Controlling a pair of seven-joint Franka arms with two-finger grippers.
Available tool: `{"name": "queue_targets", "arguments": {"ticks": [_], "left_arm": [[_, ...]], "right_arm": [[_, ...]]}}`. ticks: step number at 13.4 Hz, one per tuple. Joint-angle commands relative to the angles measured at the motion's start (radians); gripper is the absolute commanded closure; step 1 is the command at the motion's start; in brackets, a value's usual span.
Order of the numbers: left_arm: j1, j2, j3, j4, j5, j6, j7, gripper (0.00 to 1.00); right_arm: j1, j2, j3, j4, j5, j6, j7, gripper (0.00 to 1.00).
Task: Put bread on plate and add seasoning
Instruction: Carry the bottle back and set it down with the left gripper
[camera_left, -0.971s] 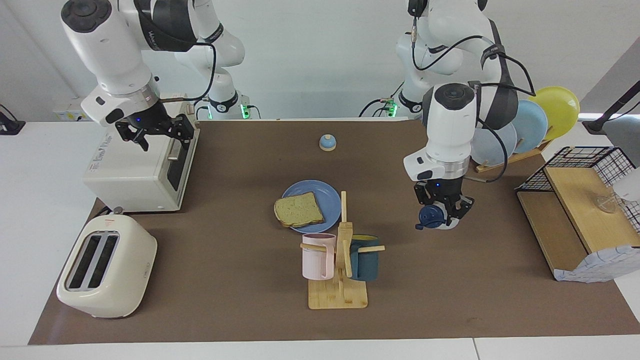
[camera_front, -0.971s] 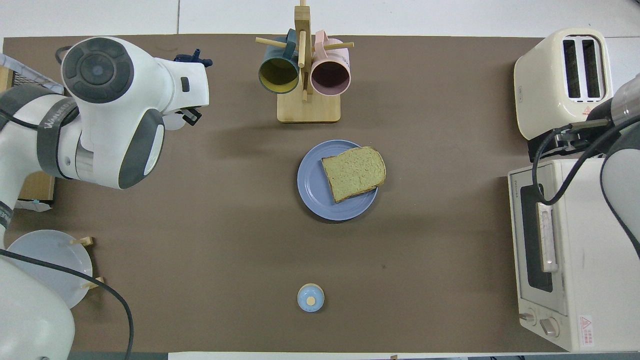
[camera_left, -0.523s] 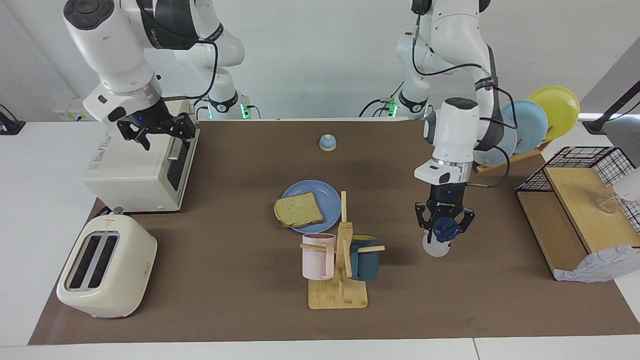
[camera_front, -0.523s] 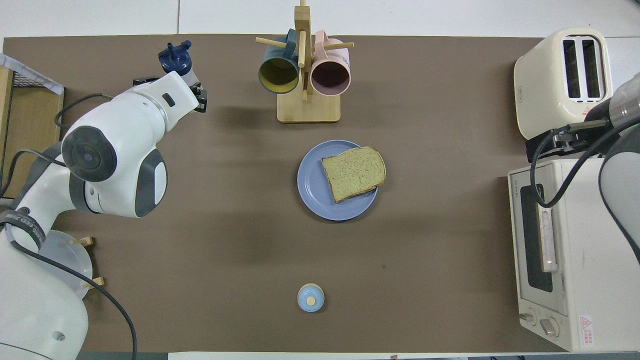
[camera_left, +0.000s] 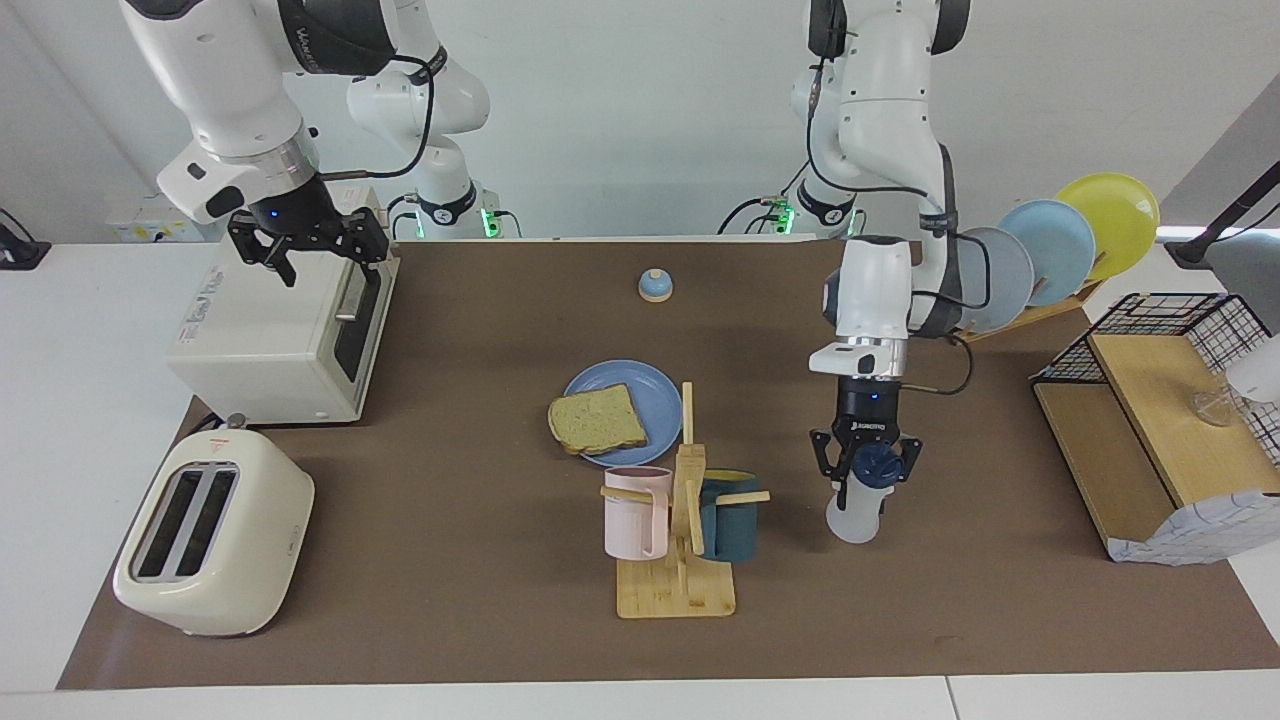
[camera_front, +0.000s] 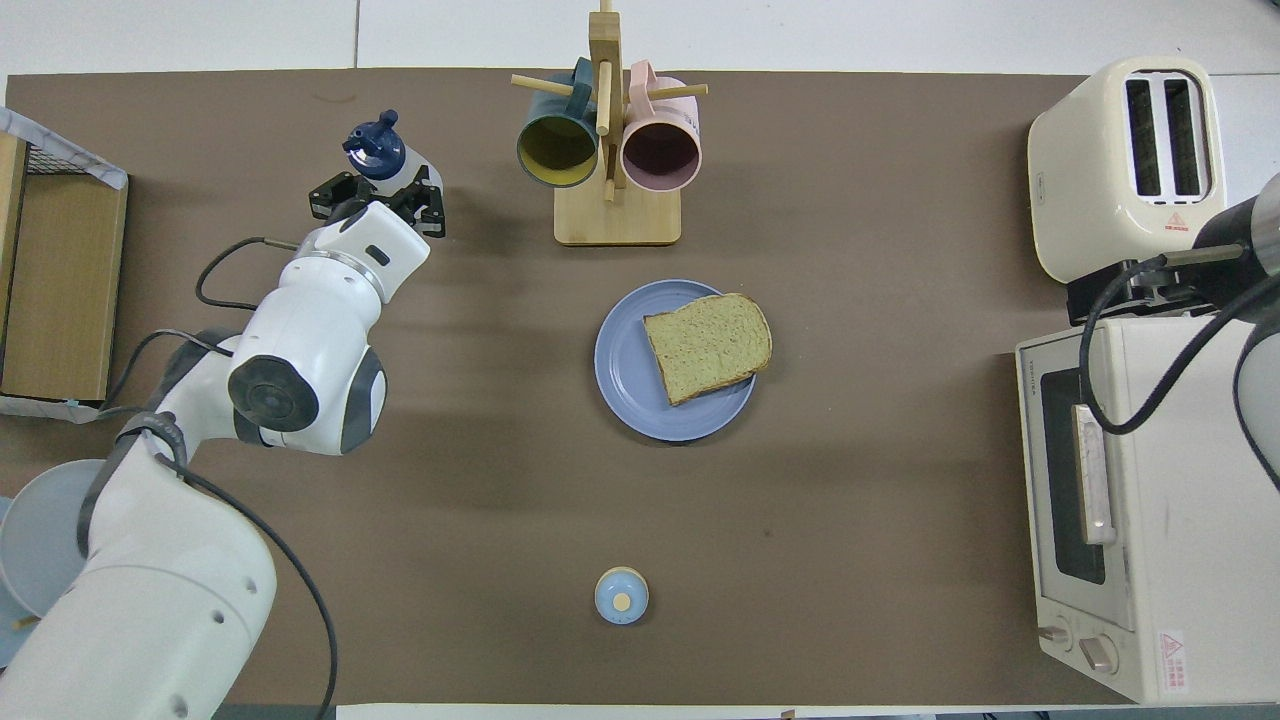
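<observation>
Left gripper (camera_left: 864, 468): jaws pinched on the bottle (camera_left: 858, 500) just under its dark cap; the bottle now hangs upright, base close to or on the mat, where a second ago it lay tipped on its side in the grip.
Bottle position: toward the left arm's end of the table, beside the mug rack (camera_left: 678, 520), well apart from the plate (camera_left: 625, 405).
Right gripper (camera_left: 308, 245): jaws spread and empty, raised over the toaster oven (camera_left: 285, 335); this arm waits and has barely shifted.
Bread (camera_left: 598, 419): lies on the plate, one corner overhanging the rim toward the right arm's end; unmoved.
Change: the left arm has swung the bottle from tipped to upright.
Meaning: bread step looks done; the upright bottle by the rack suggests the seasoning is finished and being set down, though that is a judgement.
</observation>
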Motion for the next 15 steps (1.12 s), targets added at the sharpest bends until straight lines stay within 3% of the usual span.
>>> {"name": "queue_targets", "arguments": {"ticks": [1, 6, 10, 15], "left_arm": [[0.019, 0.051, -0.005, 0.045, 0.002, 0.024, -0.032, 1.0], [0.046, 0.039, -0.039, 0.056, -0.005, -0.07, -0.043, 1.0], [0.387, 0.033, -0.428, 0.057, -0.008, -0.074, -0.05, 1.0], [0.411, 0.034, -0.452, 0.056, 0.002, -0.065, 0.028, 1.0]], "right_arm": [[-0.022, -0.016, 0.007, -0.025, 0.024, 0.022, 0.005, 0.0], [-0.062, -0.013, 0.004, -0.021, 0.025, 0.009, -0.013, 0.0], [-0.07, -0.019, 0.004, -0.021, 0.025, 0.009, -0.033, 0.0], [-0.067, -0.021, 0.006, -0.022, 0.025, 0.011, -0.041, 0.0]]}}
